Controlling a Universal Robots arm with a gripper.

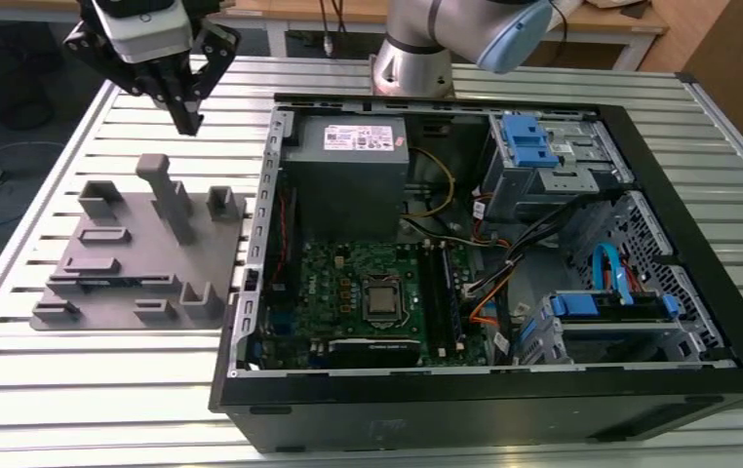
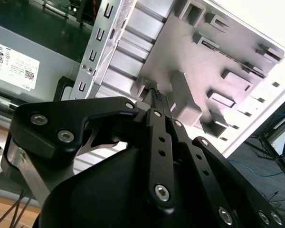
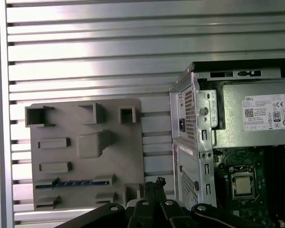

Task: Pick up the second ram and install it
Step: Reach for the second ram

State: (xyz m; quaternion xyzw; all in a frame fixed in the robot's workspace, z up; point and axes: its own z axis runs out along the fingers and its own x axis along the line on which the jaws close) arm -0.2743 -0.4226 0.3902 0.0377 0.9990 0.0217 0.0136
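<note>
The gripper (image 1: 189, 119) hangs above the grey fixture block (image 1: 111, 255), its jaws pinched together on nothing. In the first wrist view the second ram (image 3: 73, 183) lies edge-up in a slot along one edge of the block. The block rests on the slatted tabletop (image 1: 86, 390), just beside the open computer case (image 1: 252, 292), toward the exterior view's left edge.

2nd ram (image 3: 71, 183): long, thin, dark stick, bluish in first wrist view. Stands on edge, level, in long slot of grey fixture block (image 3: 85, 152). Not gripped, well apart from claw (image 3: 154, 183) tips. Exterior view: ram (image 1: 105, 282) well below claw (image 1: 192, 122), at fixture's nearer end.
</note>
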